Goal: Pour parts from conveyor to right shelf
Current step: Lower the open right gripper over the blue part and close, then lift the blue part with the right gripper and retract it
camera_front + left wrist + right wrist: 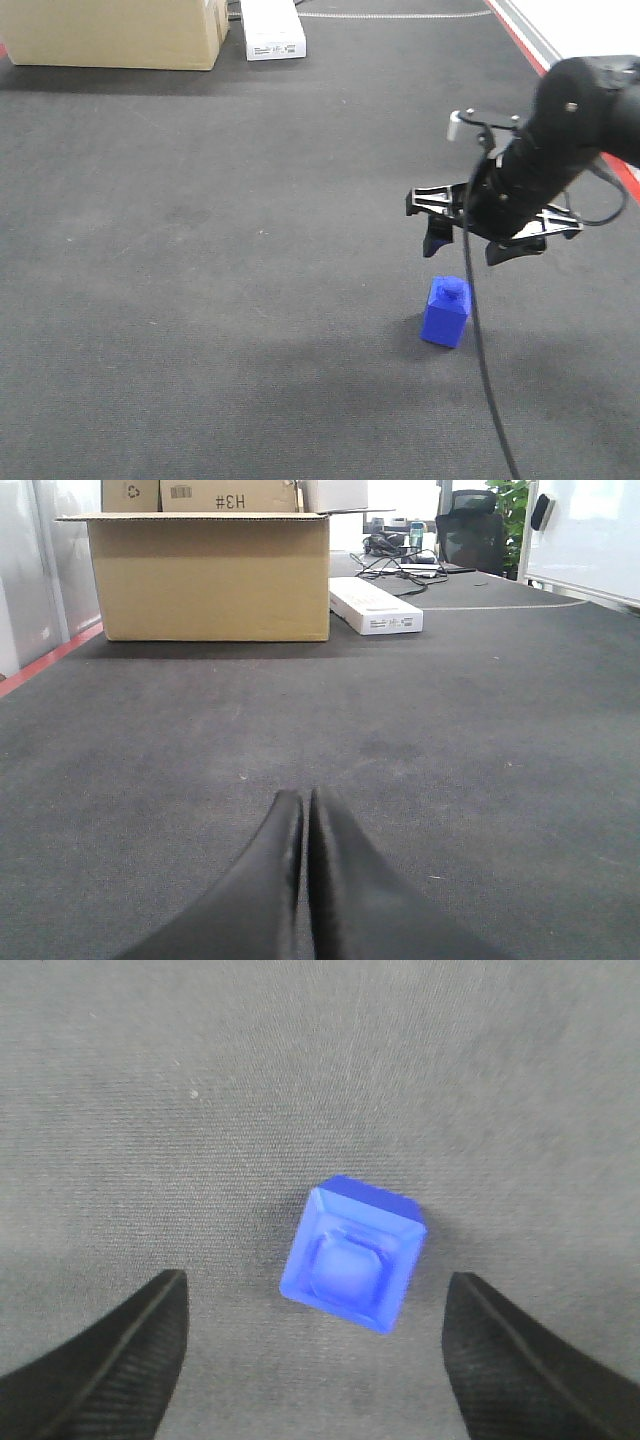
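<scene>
Hovering just above one small blue container (446,311), the right gripper (490,235) hangs with its two black fingers (436,238) spread wide and touching nothing. The container is the only task item in sight. It stands upright and alone on the dark grey mat (200,250), slightly below and left of the gripper in the front view. Seen from the right wrist camera, the blue container (352,1260) sits on the mat between the two parted fingers (120,1355) of the right gripper (315,1277), nearer the right-hand one and clear of both. It is a square-bodied, glossy, translucent blue piece with bevelled shoulders and a short raised cap at the centre of its top, turned slightly askew to the fingers. One black cable (478,330) droops from the right arm and crosses just beside the container. Far behind the container and to its left stand one large cardboard box (115,35) and one flat white carton (272,30), side by side. The left wrist camera shows the left gripper (304,800) low over the mat, its two fingers pressed together and holding nothing. The same cardboard box (210,575) and white carton (375,605) lie ahead of it, with two more cardboard boxes (230,494) visible behind. One red stripe (520,45) edges the mat, far behind the container to its right.
</scene>
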{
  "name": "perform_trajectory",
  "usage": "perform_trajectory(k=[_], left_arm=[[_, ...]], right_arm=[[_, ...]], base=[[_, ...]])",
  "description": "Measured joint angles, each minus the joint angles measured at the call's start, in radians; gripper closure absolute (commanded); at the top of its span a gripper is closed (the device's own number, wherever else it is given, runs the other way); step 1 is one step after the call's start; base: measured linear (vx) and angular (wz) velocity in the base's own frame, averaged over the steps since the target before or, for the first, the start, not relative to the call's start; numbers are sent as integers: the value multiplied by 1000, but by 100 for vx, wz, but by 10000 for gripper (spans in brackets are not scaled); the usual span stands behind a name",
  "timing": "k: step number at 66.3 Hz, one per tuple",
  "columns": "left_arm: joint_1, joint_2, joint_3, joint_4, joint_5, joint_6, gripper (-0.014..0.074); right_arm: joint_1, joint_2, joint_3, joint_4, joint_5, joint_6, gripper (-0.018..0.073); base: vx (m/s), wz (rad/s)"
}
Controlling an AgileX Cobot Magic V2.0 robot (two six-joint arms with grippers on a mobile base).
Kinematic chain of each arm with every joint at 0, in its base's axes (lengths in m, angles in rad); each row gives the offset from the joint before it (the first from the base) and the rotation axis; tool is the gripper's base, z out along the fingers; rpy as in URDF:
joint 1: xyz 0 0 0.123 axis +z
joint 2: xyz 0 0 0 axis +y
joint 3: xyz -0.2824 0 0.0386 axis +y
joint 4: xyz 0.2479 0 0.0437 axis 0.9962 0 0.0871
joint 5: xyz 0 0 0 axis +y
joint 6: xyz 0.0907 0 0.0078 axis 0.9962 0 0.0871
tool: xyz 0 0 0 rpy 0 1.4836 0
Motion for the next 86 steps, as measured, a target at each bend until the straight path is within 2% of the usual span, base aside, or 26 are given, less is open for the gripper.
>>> perform_trajectory(k=[11,36,45,55,76,86], left_arm=[[0,0,0,0,0,0,603],[0,0,0,0,0,0,603],[0,0,0,0,0,0,603],[0,0,0,0,0,0,603],[0,0,0,0,0,0,603],[0,0,0,0,0,0,603]], right_arm=[[0,71,-56,3,59,31,41],[0,170,-61,-8,87,94,41],[0,202,-61,-10,102,96,73],[0,228,-62,-21,115,93,183],[0,237,-64,-43,87,15,569],[0,219,-64,-114,71,-19,568]], base=[[0,0],[0,0],[0,0],[0,0],[0,0],[0,0]])
